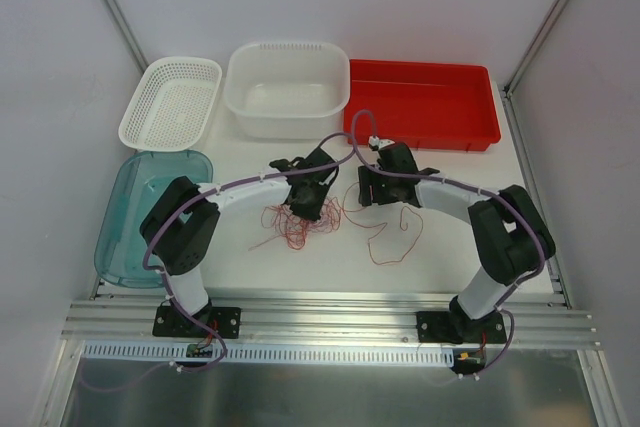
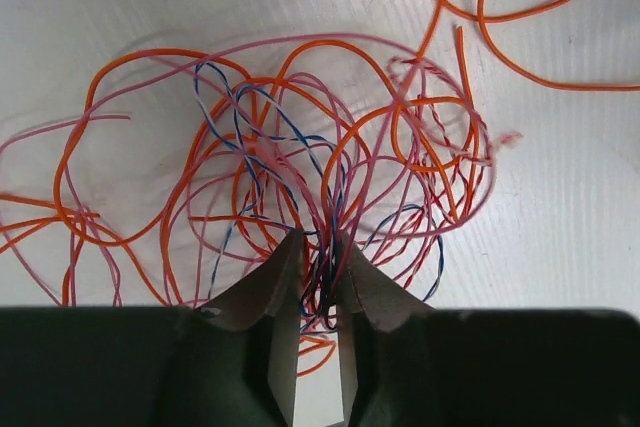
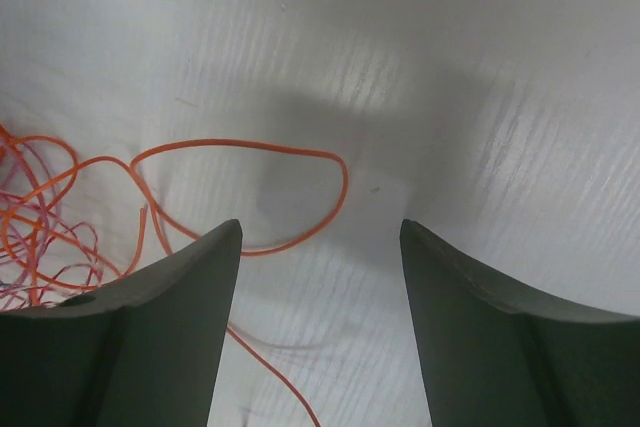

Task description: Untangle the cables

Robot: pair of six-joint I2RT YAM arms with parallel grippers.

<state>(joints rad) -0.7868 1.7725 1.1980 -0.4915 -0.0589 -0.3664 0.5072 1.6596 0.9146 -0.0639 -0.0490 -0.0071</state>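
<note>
Your left gripper pinched on thin curly cables, orange, pink, blue loops, right gripper spread wide above ribbed white table.

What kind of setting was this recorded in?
Likely a lab robot workcell: left arm and right arm bolted to an aluminium rail, a white table boxed in by plain panels, and plastic bins behind the tangled cables.

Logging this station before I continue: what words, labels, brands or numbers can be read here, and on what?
No readable text in any view.
The mesh basket, white tub, red tray, blue lid and cables carry no print.
Small circuit boards at the near edge are too small to read.
</note>
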